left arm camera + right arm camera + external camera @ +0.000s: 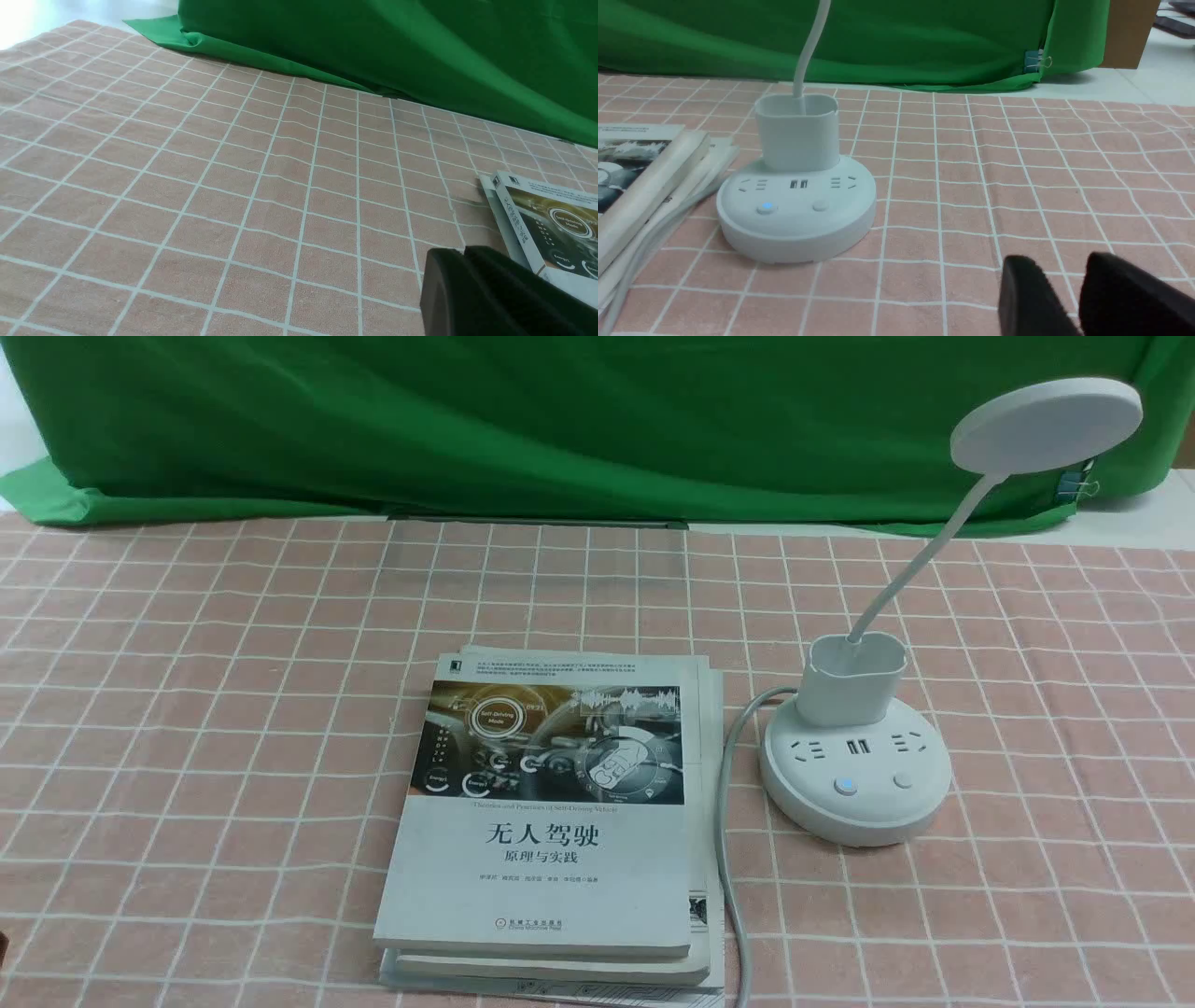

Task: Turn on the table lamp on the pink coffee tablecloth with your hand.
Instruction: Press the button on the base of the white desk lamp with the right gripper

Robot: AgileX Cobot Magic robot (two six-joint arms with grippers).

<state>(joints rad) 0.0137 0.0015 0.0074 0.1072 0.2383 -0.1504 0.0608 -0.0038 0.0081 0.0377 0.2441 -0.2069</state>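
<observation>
Front view: the table lamp [854, 784] stands on the pink coffee tablecloth [187, 709], beside the books [551, 803].

Left wrist view: the left gripper [463, 252] has its fingers seemingly pressed together and empty, with the books just beyond them.

Right wrist view: the right gripper [1064, 266] has its fingers narrowly apart and empty. The lamp stands ahead of them, well apart.

Smooth matt white plastic table lamp [854, 709], soft woven pink coffee tablecloth [233, 709], matt green backdrop cloth [467, 420], lightly glossy paper book cover [551, 840]

Left gripper [465, 254] closed, right gripper [1080, 268] ajar
</observation>
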